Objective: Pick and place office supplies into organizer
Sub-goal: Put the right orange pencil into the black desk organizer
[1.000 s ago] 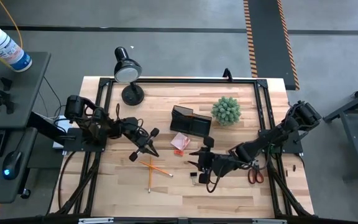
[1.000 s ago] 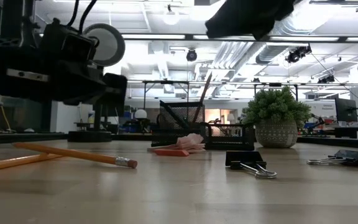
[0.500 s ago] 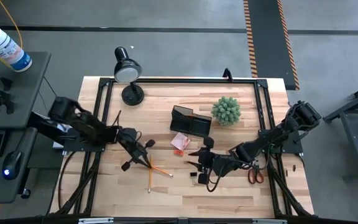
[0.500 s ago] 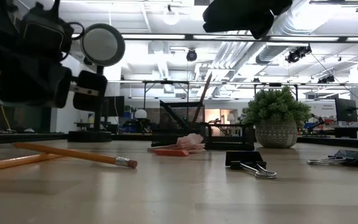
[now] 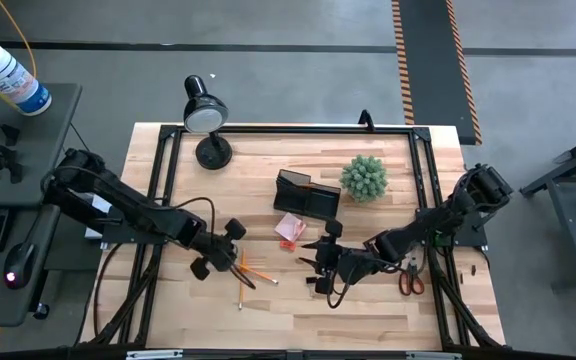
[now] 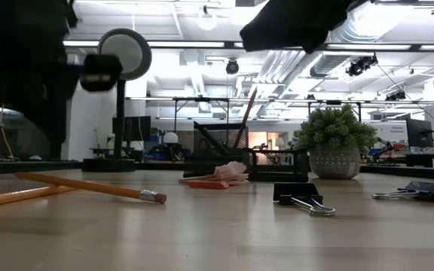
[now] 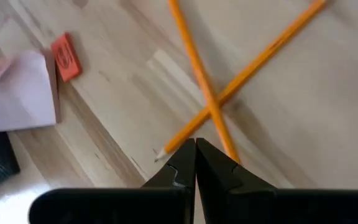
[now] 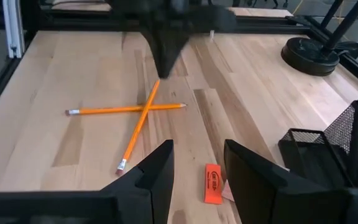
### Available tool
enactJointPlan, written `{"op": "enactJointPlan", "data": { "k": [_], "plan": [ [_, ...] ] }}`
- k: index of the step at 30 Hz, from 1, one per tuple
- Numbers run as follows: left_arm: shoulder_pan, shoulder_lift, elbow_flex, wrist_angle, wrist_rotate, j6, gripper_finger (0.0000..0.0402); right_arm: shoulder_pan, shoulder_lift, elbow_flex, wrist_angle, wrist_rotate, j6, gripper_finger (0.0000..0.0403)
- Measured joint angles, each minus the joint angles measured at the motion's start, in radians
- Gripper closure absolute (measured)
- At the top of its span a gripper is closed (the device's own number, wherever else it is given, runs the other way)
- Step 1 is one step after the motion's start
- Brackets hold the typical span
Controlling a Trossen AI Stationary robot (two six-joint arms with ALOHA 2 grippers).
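Orange-yellow pencils (image 5: 247,273) lie crossed on the wooden worktop (image 5: 268,160), lower left of centre in the high view. The left tool (image 5: 240,266) hangs right over their crossing, its fingers (image 7: 185,167) pressed together with nothing between them, the tips just beside the pencils' crossing point in the left wrist view.

Right of centre, the right tool (image 5: 320,258) hovers above the worktop with its fingers (image 8: 160,167) standing apart and empty. A black binder clip (image 6: 301,197) rests on the wood near it, another one (image 6: 415,192) farther right in the low view. Red-handled scissors (image 5: 411,282) lie at the right side, by the right arm.

Above centre sits the black mesh organizer (image 5: 306,194), with a pink sticky-note pad (image 5: 290,226) and a small orange-red eraser (image 8: 212,183) just in front of it. A green plant ball (image 5: 364,177) stands to its right, a black desk lamp (image 5: 205,115) at upper left.
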Motion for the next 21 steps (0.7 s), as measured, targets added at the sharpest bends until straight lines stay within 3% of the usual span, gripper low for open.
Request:
{"op": "enactJointPlan", "data": {
  "k": [8,12,21],
  "plan": [
    [-0.047,0.0,0.123,-0.236,0.013,-0.029,0.0401,-0.006,0.027,0.0,0.002,-0.02,-0.055,0.0269],
    [-0.045,-0.001,0.127,-0.315,0.094,0.049,0.0401,-0.022,0.027,0.0,0.004,-0.039,-0.06,0.0269],
    [-0.045,0.0,0.127,-0.26,0.087,-0.006,0.0401,-0.077,0.041,0.0,0.038,-0.121,-0.101,0.0269]
  ]
}}
